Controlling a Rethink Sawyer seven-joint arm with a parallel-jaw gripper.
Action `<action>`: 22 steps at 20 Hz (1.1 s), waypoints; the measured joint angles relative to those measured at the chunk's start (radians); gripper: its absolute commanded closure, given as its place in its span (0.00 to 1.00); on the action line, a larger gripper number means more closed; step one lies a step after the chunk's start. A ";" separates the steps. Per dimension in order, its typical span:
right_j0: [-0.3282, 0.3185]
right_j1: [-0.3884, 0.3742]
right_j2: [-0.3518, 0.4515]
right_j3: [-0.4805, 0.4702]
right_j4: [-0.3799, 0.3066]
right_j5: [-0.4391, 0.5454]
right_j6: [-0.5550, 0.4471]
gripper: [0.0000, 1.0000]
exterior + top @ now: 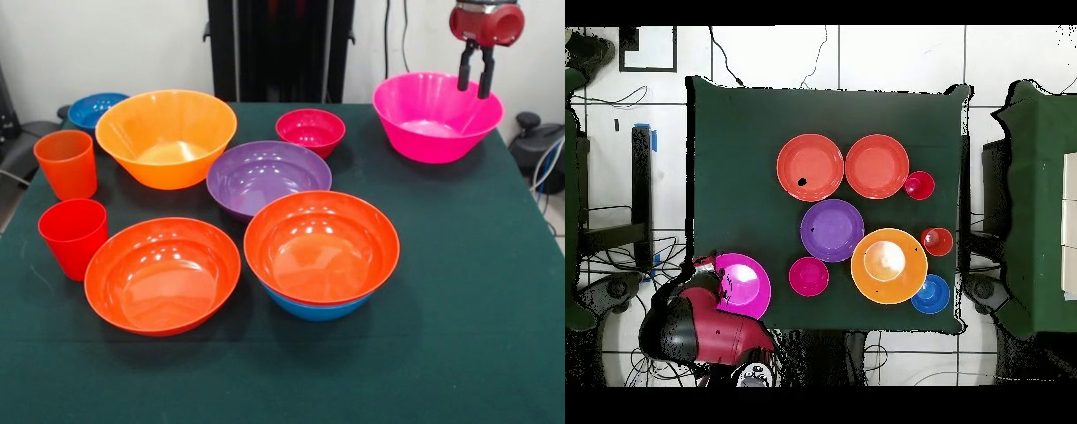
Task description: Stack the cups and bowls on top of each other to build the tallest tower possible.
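**Ana:** Black fingers on a red body — the claw [476,81] hangs over the large pink bowl [437,117] at the desk's far corner, its two prongs parted with nothing between them. Released, empty, tips hanging well above the rim.

**Ben:** And that reads as the step in hand, judging by position: picking up the pink one. What does it need?

**Ana:** One finger inside the wall, one outside, pinching the rim. The plastic looks glossy, so a shallow bite may well slip. It should come down before closing, then lift straight so the bowl doesn't swing.

**Ben:** Where would it go?

**Ana:** Across the green desk [494,291] to the tower [321,256], which is only two high: a wide red-orange bowl nested in the medium blue bowl [316,309], near the front. The pink bowl looks about as wide, so it has to arrive centred and level.

**Ben:** Traffic on the way?

**Ana:** The small magenta bowl [311,131] and the purple bowl [268,177] sit between, so a high carry is safer. Further out are the yellow-orange bowl [166,137], the second red-orange bowl [162,275], the small blue bowl [95,109], and both cups: ribbed orange [66,163], smooth red [72,237].

**Ben:** Any labels or brands?

**Ana:** None readable on the bowls, the cups or the arm.
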 measured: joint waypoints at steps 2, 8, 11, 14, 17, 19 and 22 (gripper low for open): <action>-0.002 0.000 0.000 0.000 -0.006 -0.015 0.000 0.00; -0.009 0.001 0.000 0.000 -0.008 -0.057 0.000 0.00; -0.010 0.007 0.000 -0.001 -0.008 -0.076 0.000 0.00; -0.010 0.021 0.000 -0.004 -0.008 -0.086 0.000 0.00; -0.008 0.023 0.000 -0.004 -0.008 -0.086 0.000 0.00; -0.007 0.022 -0.001 -0.005 -0.008 -0.086 0.000 0.00; -0.005 0.022 -0.004 -0.009 -0.008 -0.086 0.000 0.00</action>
